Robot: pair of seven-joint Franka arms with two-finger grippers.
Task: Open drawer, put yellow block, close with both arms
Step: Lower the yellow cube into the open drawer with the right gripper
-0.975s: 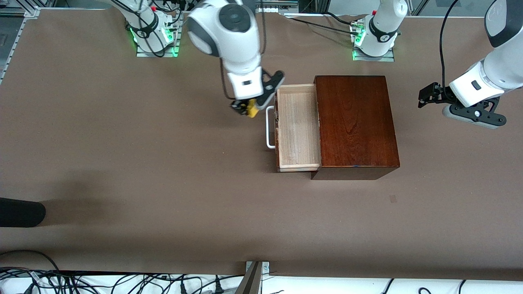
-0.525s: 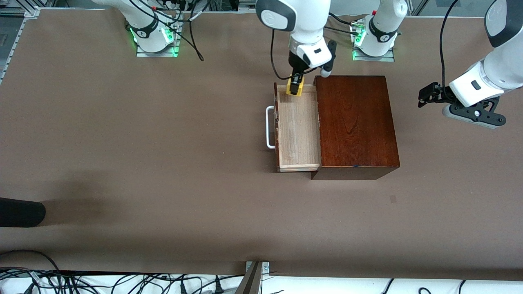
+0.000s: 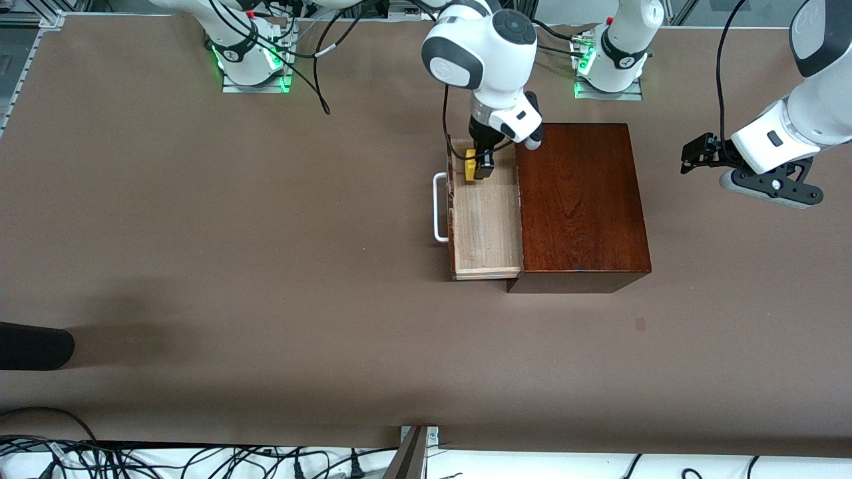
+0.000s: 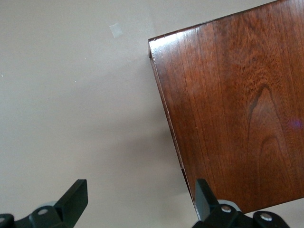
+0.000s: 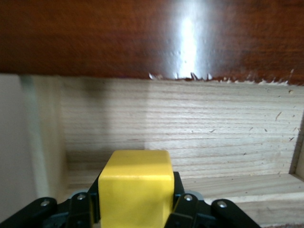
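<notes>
The drawer stands pulled out of the dark mahogany box, its white bar handle toward the right arm's end of the table. My right gripper is shut on the yellow block and holds it low inside the drawer, at the end farther from the front camera. In the right wrist view the block sits between the black fingers over the drawer's pale wood floor. My left gripper is open and empty, up over the table beside the box; the left wrist view shows the box top.
A dark object lies at the table's edge at the right arm's end. Both arm bases stand along the table edge farthest from the front camera. Cables run under the table edge nearest that camera.
My right gripper has carried the yellow block from beside the drawer handle to over the drawer, then down into it. The left arm has not moved.
</notes>
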